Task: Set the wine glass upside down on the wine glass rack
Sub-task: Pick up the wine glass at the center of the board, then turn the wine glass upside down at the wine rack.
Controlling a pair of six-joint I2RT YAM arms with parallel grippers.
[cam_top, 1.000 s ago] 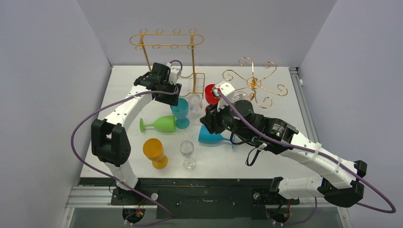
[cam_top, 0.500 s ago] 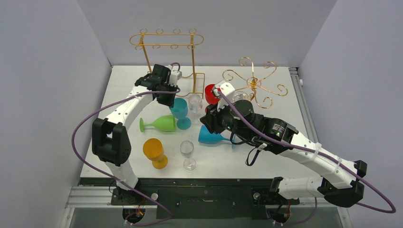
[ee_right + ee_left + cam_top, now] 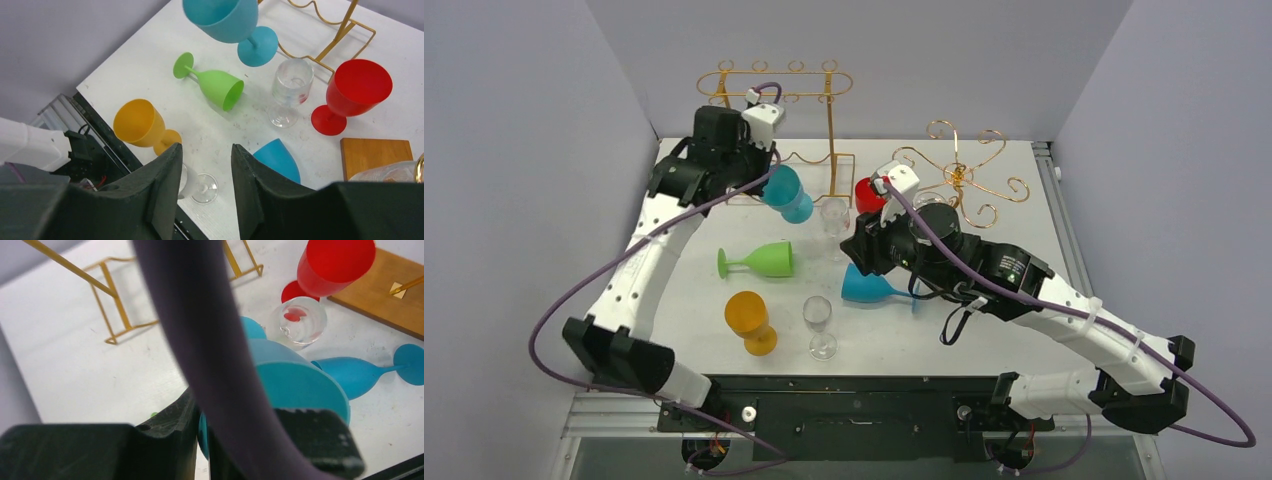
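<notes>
The step in hand is the carry. The left end effector (image 3: 762,176) is clamped narrow on the teal wine glass (image 3: 786,193), which hangs clear of the bench (image 3: 724,330), tilted, with its bowl toward the arm and its foot (image 3: 257,46) pointing away. The glass sits just in front of the tall gold rack (image 3: 774,84), below its top rails. The purple cable (image 3: 210,340) hides the exact grip point in the left wrist view.

The right end effector (image 3: 202,181) hovers over the middle of the bench with its jaws partly apart and nothing between them.

Other glasses remain on the bench: a green one (image 3: 769,260) and a second blue one (image 3: 869,285) lying on their sides, and an orange goblet (image 3: 749,318), a red goblet (image 3: 869,197) and a clear glass (image 3: 820,325) upright. Another clear glass (image 3: 834,215) stands near the rack's base.

Next, I judge, the right end effector must take the glass from the left one, before the foot slides into 1 slot between the top rails. The stem has to line up with the slot before release, and the glass should clear the rack's uprights.
</notes>
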